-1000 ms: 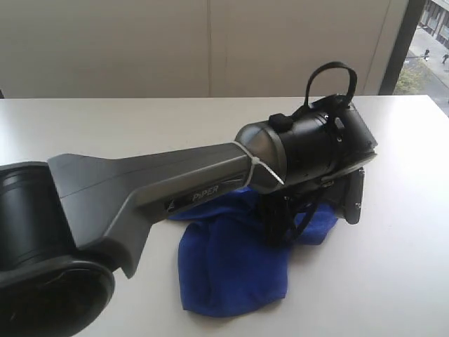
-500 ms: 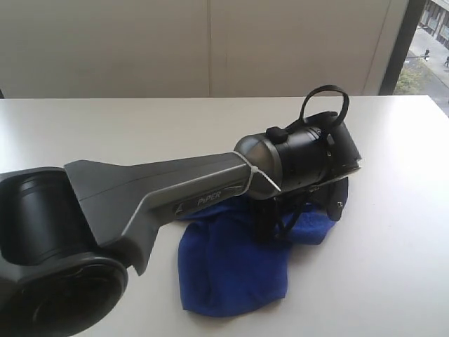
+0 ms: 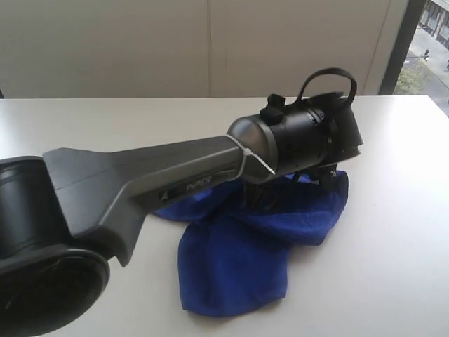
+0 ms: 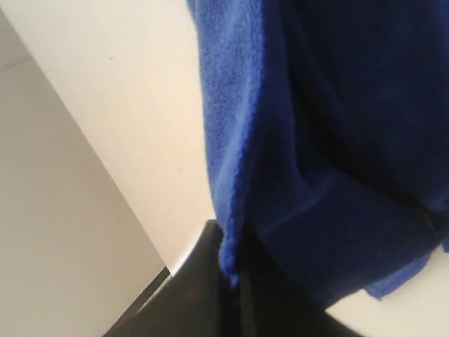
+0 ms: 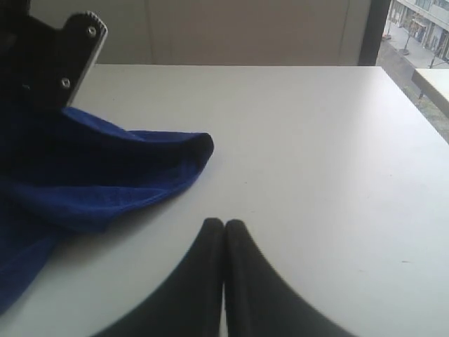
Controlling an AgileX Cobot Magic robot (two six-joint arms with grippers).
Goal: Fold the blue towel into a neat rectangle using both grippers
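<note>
The blue towel (image 3: 231,260) lies crumpled on the white table (image 3: 105,126), with its far right part raised in a fold. My left arm, in a grey sleeve, reaches across it. In the left wrist view my left gripper (image 4: 231,260) is shut on an edge of the blue towel (image 4: 316,126), and cloth hangs between the black fingers. In the exterior view the wrist hides those jaws. My right gripper (image 5: 224,225) is shut on nothing, well above the table, off to the right of the towel (image 5: 91,175). No white label shows.
Part of the left arm's black end (image 5: 63,63) stands above the towel in the right wrist view. A wall runs behind the table, with a window (image 3: 428,42) at the far right. The table's right edge (image 5: 414,112) is near.
My left gripper has risen and shifted slightly back, lifting the towel's right edge with it. That fold now stands higher and spreads wider to the right.
</note>
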